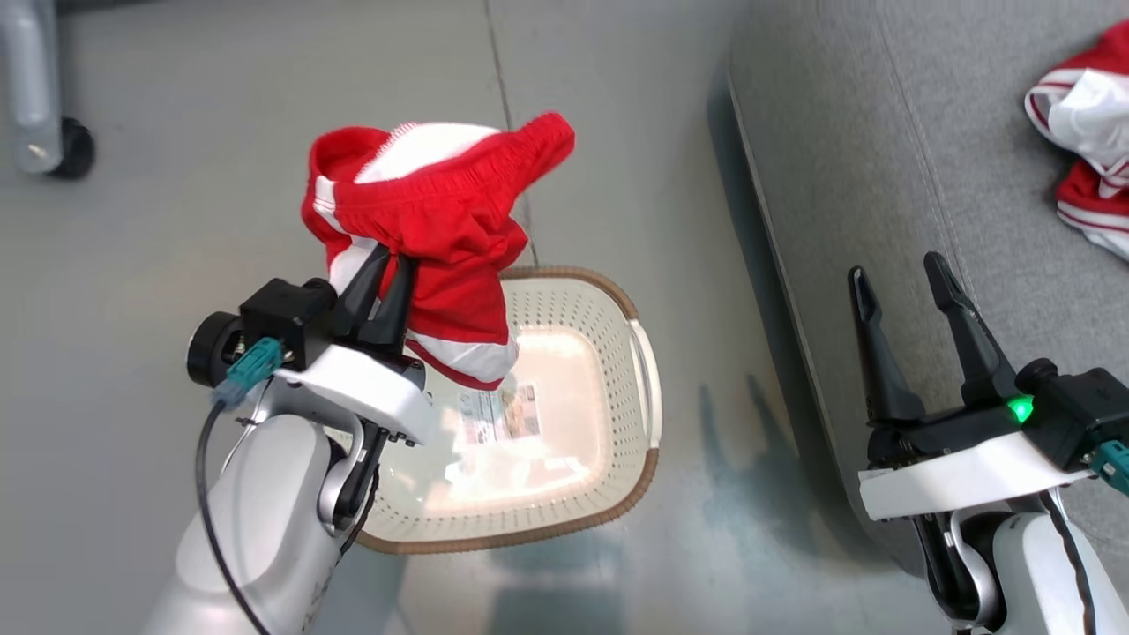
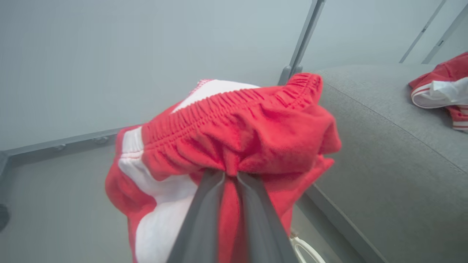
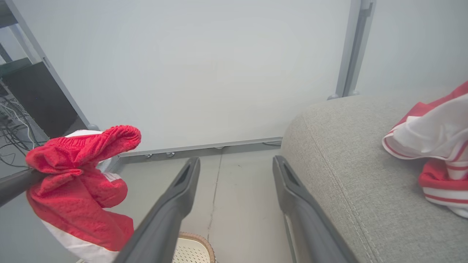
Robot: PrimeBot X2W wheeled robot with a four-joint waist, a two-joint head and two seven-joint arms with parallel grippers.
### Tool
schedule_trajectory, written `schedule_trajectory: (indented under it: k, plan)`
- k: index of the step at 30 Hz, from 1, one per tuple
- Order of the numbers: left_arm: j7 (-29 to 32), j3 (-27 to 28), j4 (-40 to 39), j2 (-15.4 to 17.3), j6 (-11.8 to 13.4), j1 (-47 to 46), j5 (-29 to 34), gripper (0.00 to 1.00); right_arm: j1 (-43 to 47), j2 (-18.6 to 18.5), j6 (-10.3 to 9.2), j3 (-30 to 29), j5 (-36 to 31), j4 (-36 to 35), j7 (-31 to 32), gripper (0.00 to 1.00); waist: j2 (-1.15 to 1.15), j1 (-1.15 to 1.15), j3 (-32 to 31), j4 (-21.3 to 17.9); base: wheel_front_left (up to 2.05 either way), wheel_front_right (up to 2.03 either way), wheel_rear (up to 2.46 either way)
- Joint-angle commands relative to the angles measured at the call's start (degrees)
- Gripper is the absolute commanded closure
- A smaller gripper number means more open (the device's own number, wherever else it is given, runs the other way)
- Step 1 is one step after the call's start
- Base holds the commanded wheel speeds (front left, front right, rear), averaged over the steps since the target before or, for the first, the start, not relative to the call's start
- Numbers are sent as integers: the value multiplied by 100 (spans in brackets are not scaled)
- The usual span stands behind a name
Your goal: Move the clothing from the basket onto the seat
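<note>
My left claw is clenched on the shorts, both dark fingers pinching a bunched fold just under the elastic waistband. In my left wrist view the red cloth wells up between and over the fingers. The shorts are red with white side panels and a white-striped hem. They hang in the air off the claw, draped over its tips, with the hem drooping down beside my wrist.

My right claw is released, its fingers spread wide with nothing between them. It hovers over the front edge of the sofa.

Below the shorts sits the basket on the floor. It is cream with perforated sides and a brown rim, and the label shows on its bottom. The shorts hang above its left, far part and touch none of it. The basket stands near the sofa's front, with a strip of floor between them.

Farther right, on the grey sofa cushion, lies another garment, red and white with stripes, crumpled at the edge of my head view.

Beyond the basket the grey floor runs to a pale wall, and a dark caster stands at the far left
</note>
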Motion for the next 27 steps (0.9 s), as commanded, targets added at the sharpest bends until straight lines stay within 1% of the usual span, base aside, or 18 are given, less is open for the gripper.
schedule_trajectory:
  k: [1,6,12,18,27]
  plan:
    - [-24,93,-295,27,28,156,33,100,98,-32,10,-27,-36,-55,60,0,0,0,-323,190,0,0,0]
    - [-25,313,-1206,58,25,532,92,100,291,-32,10,-62,-46,-153,188,0,0,0,-658,247,0,0,0]
    - [-25,417,-1981,52,-19,874,147,100,499,-31,10,-167,-62,-185,306,0,0,0,-1067,283,0,0,0]
    - [-25,447,-2353,63,25,1196,132,100,710,-30,10,-216,-56,-140,387,0,0,0,-1485,293,0,0,0]
    - [60,403,-2780,152,172,1819,82,100,1121,-31,10,-248,-62,-159,576,0,0,0,-2139,301,0,0,0]
